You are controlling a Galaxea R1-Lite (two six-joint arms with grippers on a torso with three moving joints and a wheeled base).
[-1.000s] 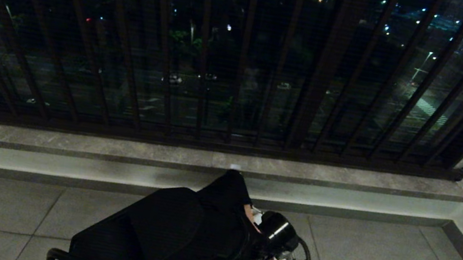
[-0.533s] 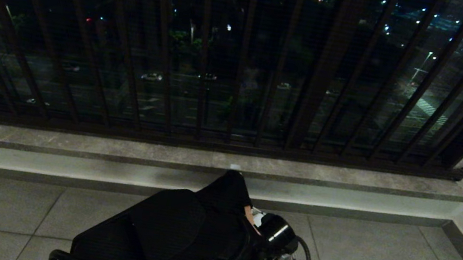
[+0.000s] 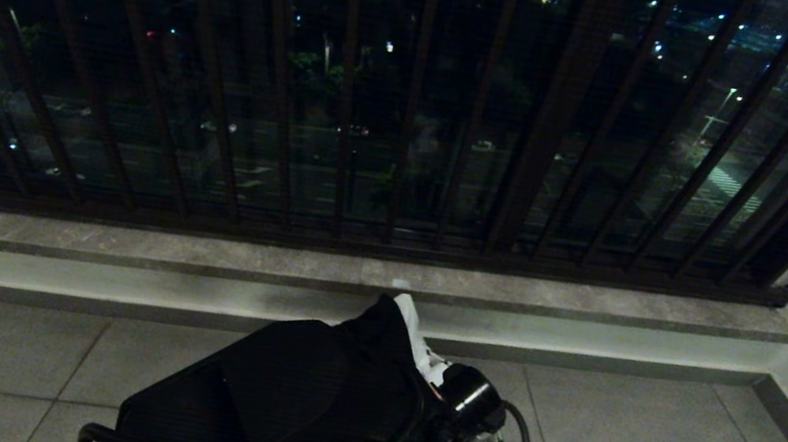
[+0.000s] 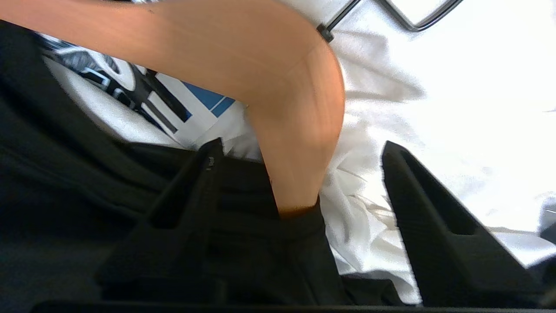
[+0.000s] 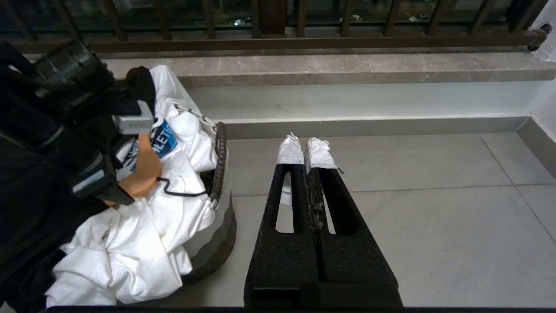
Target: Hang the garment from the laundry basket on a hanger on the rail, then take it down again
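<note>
Looks like the final step, putting the white garment (image 5: 143,226) and wooden hanger (image 4: 243,74) back in the laundry basket (image 5: 219,217) on the floor; left pincer (image 4: 299,174) spread wide astride the hanger, gripping nothing; right pincer (image 5: 306,156) closed, empty, parked beside the basket. Next: lift clear without snagging cloth.

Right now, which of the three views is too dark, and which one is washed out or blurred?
Head view: dim, with the black arm cover nearly featureless. Left wrist view: the white printed garment is overexposed and the orange wooden hanger is softly blurred. Right wrist view: evenly lit, with the grey floor tiles sharp.
</note>
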